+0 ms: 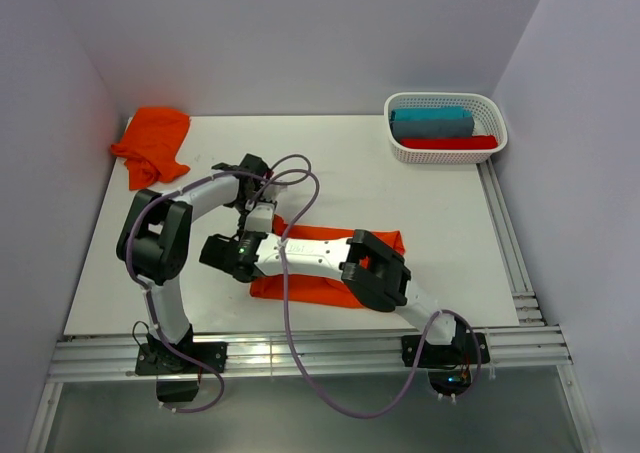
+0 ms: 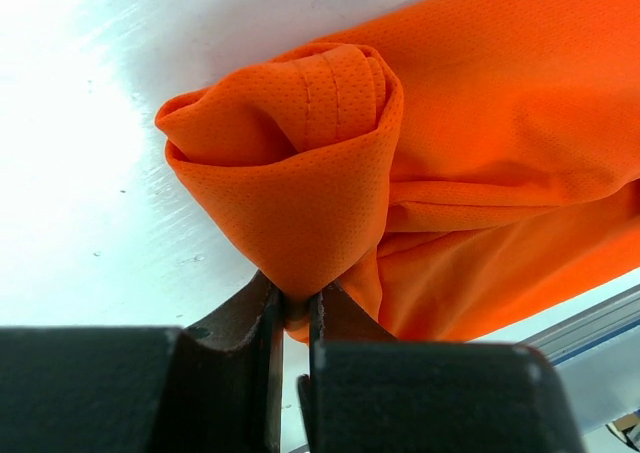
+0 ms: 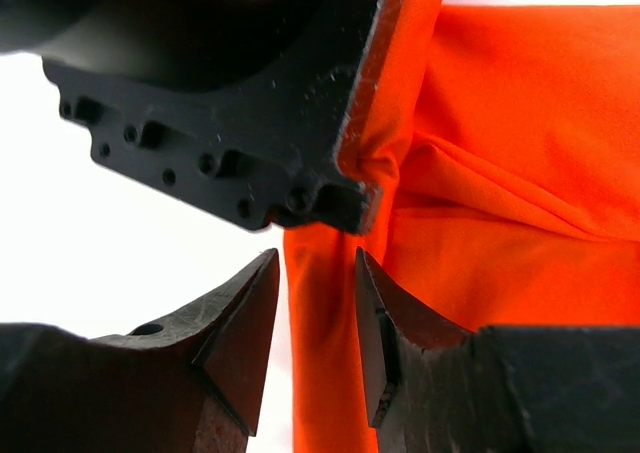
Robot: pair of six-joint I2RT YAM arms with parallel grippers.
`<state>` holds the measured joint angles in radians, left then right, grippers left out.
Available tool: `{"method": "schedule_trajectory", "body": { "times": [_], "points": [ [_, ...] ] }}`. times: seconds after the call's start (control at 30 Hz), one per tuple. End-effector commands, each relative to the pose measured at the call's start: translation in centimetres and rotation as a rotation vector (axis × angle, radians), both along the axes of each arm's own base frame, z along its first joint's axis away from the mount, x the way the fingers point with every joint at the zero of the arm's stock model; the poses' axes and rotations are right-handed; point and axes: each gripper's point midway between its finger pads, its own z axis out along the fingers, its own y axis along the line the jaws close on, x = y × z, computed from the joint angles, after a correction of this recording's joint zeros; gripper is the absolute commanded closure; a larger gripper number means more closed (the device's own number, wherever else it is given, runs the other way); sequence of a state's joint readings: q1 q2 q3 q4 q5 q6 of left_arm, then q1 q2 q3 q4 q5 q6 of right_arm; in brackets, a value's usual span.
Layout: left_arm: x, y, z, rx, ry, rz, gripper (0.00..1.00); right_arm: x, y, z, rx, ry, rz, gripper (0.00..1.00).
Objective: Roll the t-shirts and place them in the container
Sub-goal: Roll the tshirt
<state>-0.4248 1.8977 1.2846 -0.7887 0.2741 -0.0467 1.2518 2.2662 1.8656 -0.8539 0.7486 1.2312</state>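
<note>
Okay, the plain bright orange t-shirt (image 1: 320,291) of thin mesh fabric lies mid-way across the white bench (image 1: 420,198), towards the near edge. Its rolled end (image 2: 300,143) is wound into a loose, lopsided coil. My left tool (image 2: 297,303) is nearly shut, nipping just a small fold at the bottom of that coil. My right tool (image 3: 315,273) stands about half open, jaws either side of a strip of the same shirt, not clamped on it. A second orange t-shirt (image 1: 152,143), crumpled, sits in the far left corner.

Risks, as I judge them:
- The left pinch is small and the fabric thin, so any pull could slide it out and let the coil spring open.
- The coil is fatter on one side, so rolling on could give a cone.
- The right tool is just beside the left tool's black body. Closing or advancing could knock it, or catch one layer only and drag the shirt askew.
- The purple cable (image 1: 284,303) loops over the work and might snag.

Hard to tell:
- The right arm (image 1: 310,256) covers most of the shirt from above, so I can't say how much is rolled.
- Both tools blur together in the top view.
- The white plastic lattice basket (image 1: 445,156) at far right holds teal and red cloth. What exactly, I can't tell.
</note>
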Motion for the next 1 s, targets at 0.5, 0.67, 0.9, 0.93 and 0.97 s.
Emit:
{"method": "schedule_trajectory", "body": {
  "times": [0.5,0.67,0.9,0.93,0.97],
  "points": [
    [0.4,-0.1,-1.0,0.070,-0.003,-0.038,0.80,-2.0,-0.7,-4.6,-0.077,0.095,0.030,0.58],
    [0.4,-0.5,-0.8,0.055,0.021,-0.044,0.73,-3.0,-0.9,-6.2,-0.075,0.134,0.028,0.61],
    [1.0,-1.9,1.5,-0.014,0.018,-0.066,0.43,-3.6,-0.7,-6.4,-0.012,0.155,0.035,0.72],
    [1.6,-2.2,2.3,-0.030,-0.011,-0.100,0.40,-3.8,-0.6,-6.9,0.009,0.160,0.041,0.72],
    [1.4,-2.4,2.7,-0.046,0.002,-0.107,0.35,-3.8,-0.7,-6.8,0.028,0.161,0.040,0.73]
  ]
}}
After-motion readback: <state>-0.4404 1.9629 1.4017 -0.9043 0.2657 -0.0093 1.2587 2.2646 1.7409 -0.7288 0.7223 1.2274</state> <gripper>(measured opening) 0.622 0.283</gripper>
